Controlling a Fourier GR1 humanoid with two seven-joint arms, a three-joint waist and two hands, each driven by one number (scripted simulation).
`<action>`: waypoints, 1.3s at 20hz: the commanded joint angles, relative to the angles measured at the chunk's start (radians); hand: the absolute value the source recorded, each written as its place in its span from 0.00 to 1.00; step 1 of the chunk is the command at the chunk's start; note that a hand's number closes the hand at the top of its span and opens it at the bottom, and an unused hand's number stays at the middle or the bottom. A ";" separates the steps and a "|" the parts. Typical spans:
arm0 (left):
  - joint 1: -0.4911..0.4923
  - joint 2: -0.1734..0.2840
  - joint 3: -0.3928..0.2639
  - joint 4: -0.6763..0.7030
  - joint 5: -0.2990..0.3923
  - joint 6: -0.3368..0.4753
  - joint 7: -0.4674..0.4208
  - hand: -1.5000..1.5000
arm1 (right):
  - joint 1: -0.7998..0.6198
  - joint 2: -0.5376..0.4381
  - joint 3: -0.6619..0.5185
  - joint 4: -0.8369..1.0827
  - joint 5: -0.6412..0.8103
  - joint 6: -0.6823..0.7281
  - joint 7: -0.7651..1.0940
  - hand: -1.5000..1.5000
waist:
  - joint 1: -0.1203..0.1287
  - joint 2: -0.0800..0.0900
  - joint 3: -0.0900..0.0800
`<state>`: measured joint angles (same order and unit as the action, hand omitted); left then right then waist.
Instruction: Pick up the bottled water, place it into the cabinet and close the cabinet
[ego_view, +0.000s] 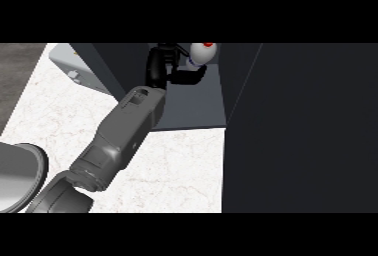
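Head view, listed for you from left to right. At the lower left edge you have a rounded grey part of your own left arm, cut off by the frame, above the white marbled table (177, 165). Further up, near the table's far left, you see a pale grey box-like appliance (77, 72), partly hidden behind the cabinet wall. Next, your grey forearm (118, 145) runs up from the lower left into the open cabinet (196, 107), whose grey shelf floor shows between dark walls. At the forearm's end, your left hand (166, 67) is black, its fingers curled round the bottled water (201, 52). That bottle, white with a red cap, sits inside the cabinet, near its back. To the right, the dark cabinet door (303, 125) stands open.
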<state>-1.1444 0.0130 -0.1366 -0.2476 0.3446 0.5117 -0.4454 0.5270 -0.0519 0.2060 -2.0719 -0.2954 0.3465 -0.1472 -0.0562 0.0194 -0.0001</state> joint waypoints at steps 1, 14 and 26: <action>-0.007 0.034 -0.010 0.085 -0.044 0.028 -0.042 1.00 | -0.015 0.002 0.008 -0.007 -0.004 -0.002 0.010 0.00 | -0.005 0.004 0.000; -0.033 0.058 -0.023 0.197 -0.097 0.176 -0.048 0.00 | -0.030 -0.006 0.010 0.013 0.014 0.006 -0.001 0.00 | -0.022 0.013 -0.001; 0.002 0.078 0.019 0.174 -0.071 0.133 -0.093 0.00 | 0.009 0.004 0.051 -0.001 0.041 -0.003 -0.008 0.00 | -0.016 0.009 -0.002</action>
<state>-1.1868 0.0329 -0.1235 -0.0699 0.2763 0.6822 -0.4925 0.5163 -0.0545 0.2302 -2.0672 -0.2764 0.3518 -0.1584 -0.0804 0.0222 0.0040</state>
